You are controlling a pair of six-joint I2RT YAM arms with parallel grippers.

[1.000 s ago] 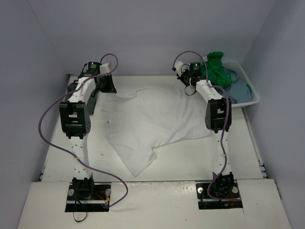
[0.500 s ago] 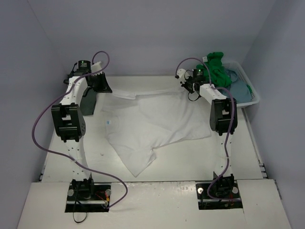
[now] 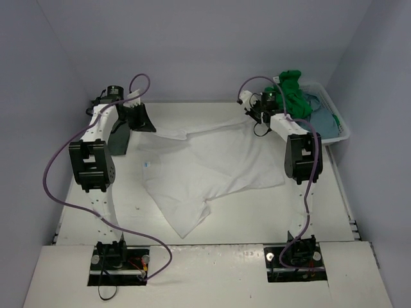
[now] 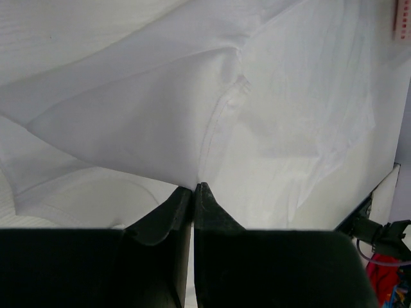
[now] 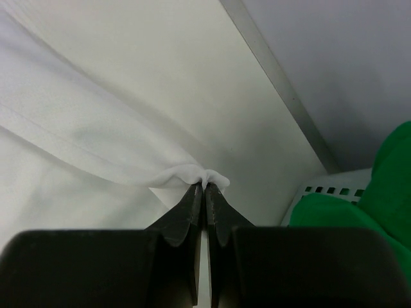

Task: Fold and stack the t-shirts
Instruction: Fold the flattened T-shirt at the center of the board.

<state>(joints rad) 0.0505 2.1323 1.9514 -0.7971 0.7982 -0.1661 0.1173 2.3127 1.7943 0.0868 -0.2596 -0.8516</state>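
The white t-shirt (image 3: 205,167) lies spread on the table, its far edge lifted and stretched between both grippers. My left gripper (image 3: 145,125) is shut on the shirt's far left edge; the left wrist view shows the cloth (image 4: 192,115) pinched at the fingertips. My right gripper (image 3: 252,114) is shut on the far right edge, a small bunch of cloth (image 5: 205,174) between its tips. The bright green shirt (image 3: 292,90) and dusty blue-grey shirt (image 3: 321,119) lie in the basket. The dark grey shirt lies at the table's far left, beneath the left arm.
The white slotted basket (image 3: 343,128) stands at the far right corner, close to the right arm; its rim shows in the right wrist view (image 5: 321,189). The back wall runs just behind both grippers. The table's near half (image 3: 257,212) is partly covered by the white shirt.
Both grippers have barely moved, the shirt's far edge still held between them. The shirt lies much as before.
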